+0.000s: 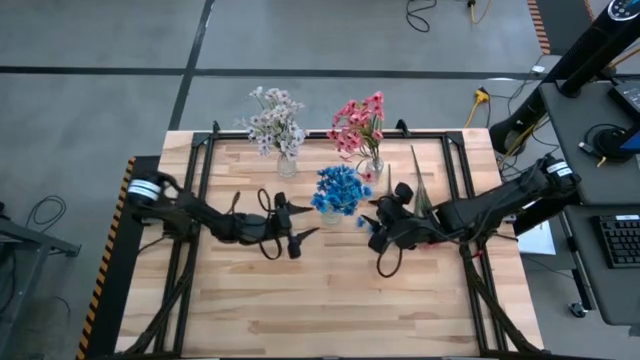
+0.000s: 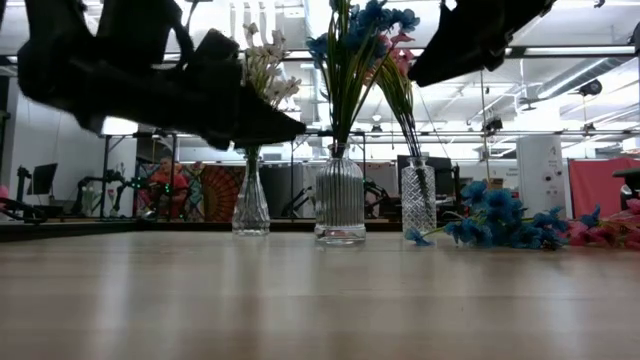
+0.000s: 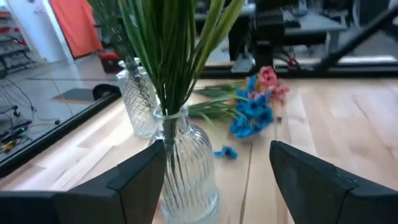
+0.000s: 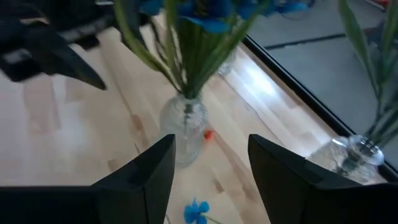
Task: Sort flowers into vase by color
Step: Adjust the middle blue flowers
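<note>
Three patterned glass vases stand on the table, two near its far edge. One holds white flowers, one pink flowers, and the middle, nearer vase holds blue flowers. Loose blue and pink sprays lie flat on the table to the right of the vases, under my right arm. My left gripper hovers open just left of the blue vase. My right gripper hovers open just right of it. Each wrist view shows that vase ahead of the open fingers.
A single blue blossom and a small red petal lie on the wood near the blue vase. The near half of the table is bare wood. Black frame rails run along the table's left and right sides.
</note>
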### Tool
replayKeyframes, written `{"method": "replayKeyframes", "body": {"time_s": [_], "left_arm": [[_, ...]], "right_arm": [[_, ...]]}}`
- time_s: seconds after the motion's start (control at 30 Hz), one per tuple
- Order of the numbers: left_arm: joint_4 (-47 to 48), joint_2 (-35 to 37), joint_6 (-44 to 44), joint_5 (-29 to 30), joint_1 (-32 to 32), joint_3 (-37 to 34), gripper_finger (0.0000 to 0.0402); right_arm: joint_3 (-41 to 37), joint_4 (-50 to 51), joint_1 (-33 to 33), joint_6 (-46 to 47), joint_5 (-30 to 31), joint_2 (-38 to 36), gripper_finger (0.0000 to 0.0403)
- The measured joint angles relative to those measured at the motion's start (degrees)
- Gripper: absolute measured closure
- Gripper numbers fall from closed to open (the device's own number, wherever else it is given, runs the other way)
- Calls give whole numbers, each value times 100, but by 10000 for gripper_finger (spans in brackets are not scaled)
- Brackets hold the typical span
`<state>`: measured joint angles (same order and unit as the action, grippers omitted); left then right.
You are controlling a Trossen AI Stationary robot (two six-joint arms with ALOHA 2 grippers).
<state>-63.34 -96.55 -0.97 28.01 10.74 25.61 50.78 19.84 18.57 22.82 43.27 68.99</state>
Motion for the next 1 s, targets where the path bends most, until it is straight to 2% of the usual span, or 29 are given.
{"method": "replayKeyframes", "body": {"time_s": [0.1, 0.23, 0.43, 0.6, 0.67, 0.77, 0.83, 0.9, 1.0], "left_arm": [[-671, -433, 251, 107, 15, -95, 133], [-1006, -829, 606, 157, 21, -23, 131], [-925, -1017, 690, 116, 22, 122, 128], [-559, -954, 672, 10, 20, 208, 93], [-506, -968, 620, 290, 20, 214, 71], [-486, -1013, 514, 1293, 18, 258, 41], [-449, -1013, 512, 1536, 5, 291, 27], [-438, -1013, 496, 1365, 9, 292, 19], [-461, -1069, 452, 532, -37, 293, 13]], "right_arm": [[-103, -378, 70, -193, -19, -2, 209], [-168, -581, 98, -313, -17, -11, 209], [-176, -716, 94, -398, 31, -11, 209], [-176, -742, 94, -415, 31, -11, 209], [-176, -813, 94, -436, 33, -11, 209], [-176, -825, 94, -488, 34, -11, 209], [-177, -819, 94, -494, 39, -11, 209], [-203, -831, 94, -544, 39, -11, 209], [-288, -819, 92, -541, 37, -11, 209]]}}
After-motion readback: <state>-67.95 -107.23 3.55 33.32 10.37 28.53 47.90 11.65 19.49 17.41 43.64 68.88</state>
